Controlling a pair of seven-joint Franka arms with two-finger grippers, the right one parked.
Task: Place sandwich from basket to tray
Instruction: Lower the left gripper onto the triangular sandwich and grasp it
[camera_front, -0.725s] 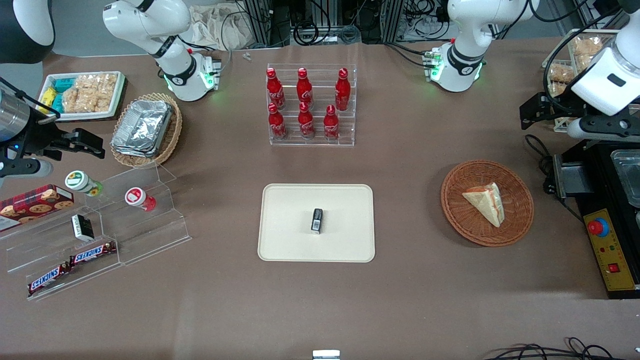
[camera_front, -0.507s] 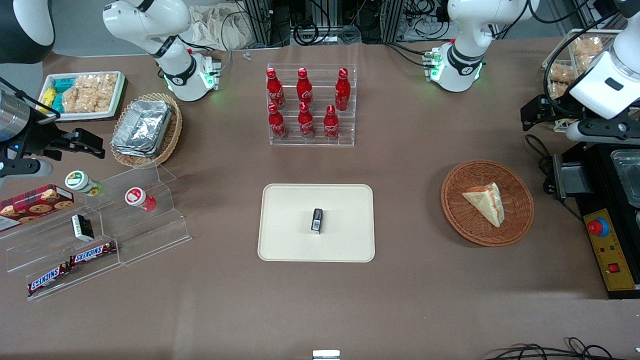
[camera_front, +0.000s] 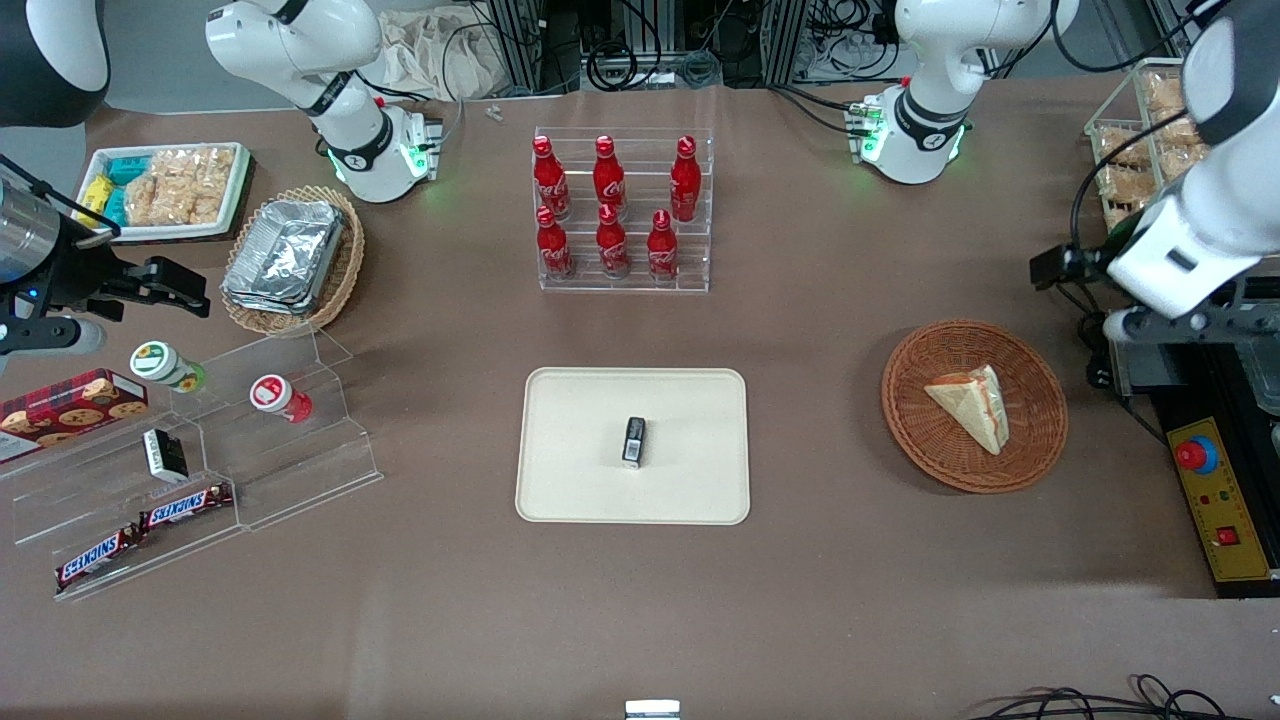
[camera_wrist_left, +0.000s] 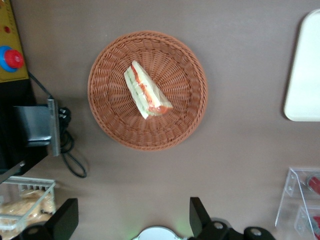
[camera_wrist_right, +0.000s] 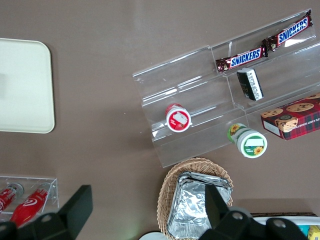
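Observation:
The sandwich (camera_front: 972, 404) is a pale triangular wedge with red-orange and green filling; it lies in the round reddish-brown wicker basket (camera_front: 910, 420) toward the working arm's end of the table. The left wrist view shows the sandwich (camera_wrist_left: 146, 91) and the basket (camera_wrist_left: 110, 120) from above. The cream tray (camera_front: 570, 460) sits mid-table with a small black object (camera_front: 634, 441) on it; its corner (camera_wrist_left: 304, 75) shows in the left wrist view. My left gripper (camera_front: 1058, 268) hangs above the table, farther from the front camera than the basket. It (camera_wrist_left: 132, 220) is open and empty, fingers wide apart.
A clear rack of red bottles (camera_front: 620, 215) stands farther from the front camera than the tray. A yellow control box with a red button (camera_front: 1196, 455) and a wire rack of bagged snacks (camera_front: 1130, 150) lie beside the basket at the table's end. Cables (camera_wrist_left: 65, 150) trail near the basket.
My left arm has swung down and nearer to the front camera, bringing the gripper closer to the basket. The sandwich, basket and tray have not moved.

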